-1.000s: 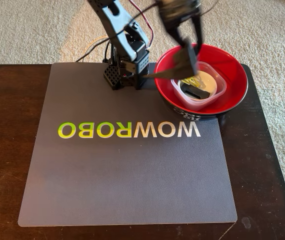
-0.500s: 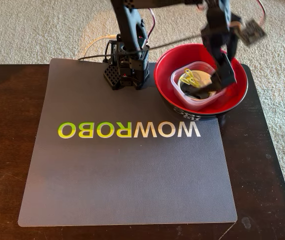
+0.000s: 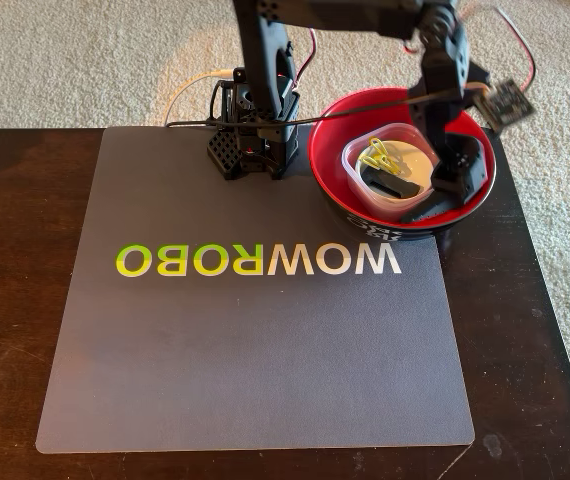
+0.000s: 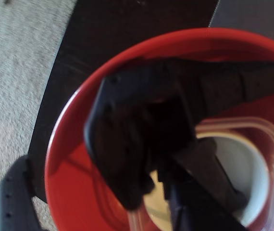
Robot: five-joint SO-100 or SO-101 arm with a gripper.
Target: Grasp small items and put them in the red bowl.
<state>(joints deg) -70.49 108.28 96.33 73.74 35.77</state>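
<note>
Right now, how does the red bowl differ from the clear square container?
The red bowl is round, opaque and glossy red inside, while the clear square container is see-through with rounded corners. The bowl is the larger one and rests on the table; the container is smaller and sits inside the bowl. The container holds small items such as a yellow clip. Both are open-topped vessels.

Close, blurred wrist view: a black two-finger gripper (image 4: 79, 192) hangs over a glossy red bowl (image 4: 74, 144) holding a clear square plastic container (image 4: 271, 139) with a small white round dish (image 4: 247, 168) inside; the jaws seem parted.
</note>
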